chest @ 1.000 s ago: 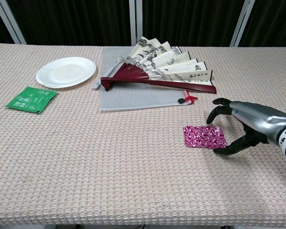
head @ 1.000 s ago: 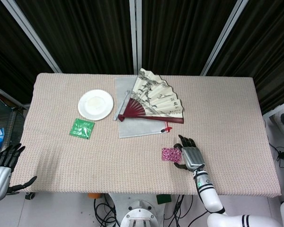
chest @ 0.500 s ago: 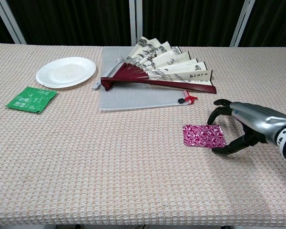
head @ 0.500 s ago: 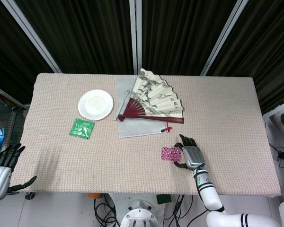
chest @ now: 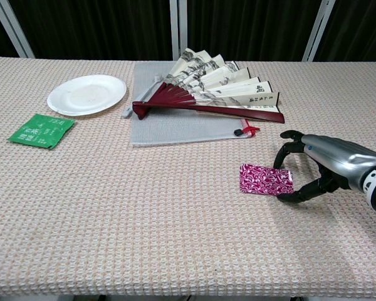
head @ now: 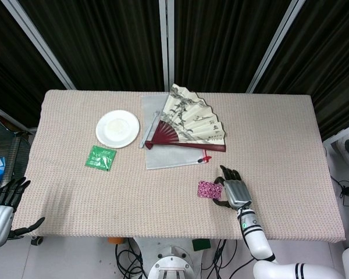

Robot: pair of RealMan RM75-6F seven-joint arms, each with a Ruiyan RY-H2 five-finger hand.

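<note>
A small magenta patterned packet (head: 210, 189) (chest: 266, 179) lies on the woven tablecloth near the front edge. My right hand (head: 235, 190) (chest: 326, 163) sits just right of it, fingers curved over its far right corner and thumb at its near right corner, touching the packet's right edge. The packet still rests on the cloth. My left hand (head: 3, 209) hangs off the table's front left corner with fingers spread, holding nothing; only the head view shows it.
An unfolded paper fan (head: 192, 125) (chest: 219, 94) with dark red ribs lies on a grey mat (head: 163, 154) (chest: 175, 128) at the back centre. A white plate (head: 117, 128) (chest: 86, 94) and a green sachet (head: 100, 157) (chest: 41, 130) lie to the left.
My right hand has stayed in place and its fingers have closed in on the packet's right edge, nudging the packet a little to the left. The left hand has not moved.
</note>
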